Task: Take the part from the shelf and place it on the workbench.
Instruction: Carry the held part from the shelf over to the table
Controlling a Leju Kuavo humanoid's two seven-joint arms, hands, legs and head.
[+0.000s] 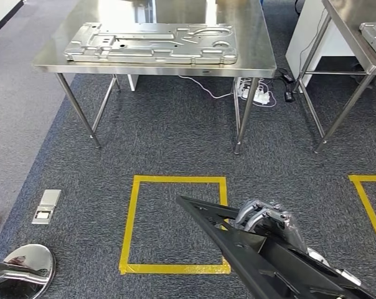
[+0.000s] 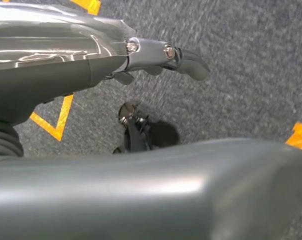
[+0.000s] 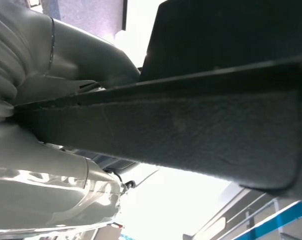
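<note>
Ahead, a steel table (image 1: pixel 261 59) carrying a stamped metal panel (image 1: pixel 153 43) stands beyond the yellow tape square (image 1: pixel 177 224) on grey carpet (image 1: pixel 177 124); the right robot hand (image 1: pixel 266 218) grasps the black part (image 1: pixel 242 249), the left robot hand (image 2: pixel 149 55) hangs released.

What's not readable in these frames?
- Black part: head view, its near end is cut off by the frame edge.
- Right robot hand: its palm is hidden by the part.
- Left robot hand: left wrist view, mostly hidden by its grey cover; open or shut is unclear.
- Second workbench: head view, cropped at the edge.
</note>
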